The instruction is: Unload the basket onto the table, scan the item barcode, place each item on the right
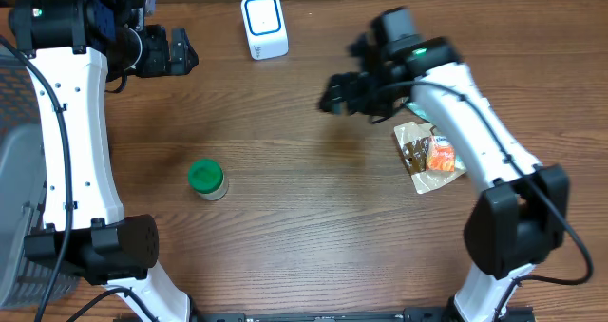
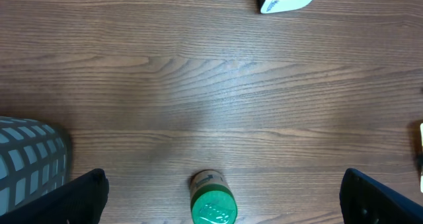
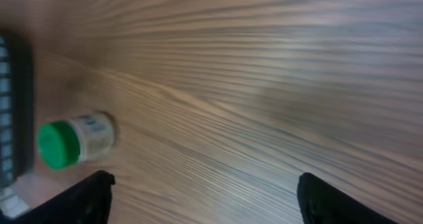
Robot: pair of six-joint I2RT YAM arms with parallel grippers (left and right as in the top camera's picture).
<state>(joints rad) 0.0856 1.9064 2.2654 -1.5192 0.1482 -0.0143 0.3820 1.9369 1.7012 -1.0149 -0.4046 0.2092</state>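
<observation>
item: small pale plastic jar with green lid (image 1: 206,179), 8 o'clock of wooden bench (image 1: 304,236) centre, seemingly upright | handling: likely light, stiff, slick; pinch body under lid | left claw (image 1: 190,56): apart, empty | right claw (image 1: 328,99): apart, empty

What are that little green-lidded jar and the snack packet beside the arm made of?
Jar: probably plastic, with a matte green cap and a pale labelled body. Packet: looks like glossy clear film, its contents showing through.
</observation>
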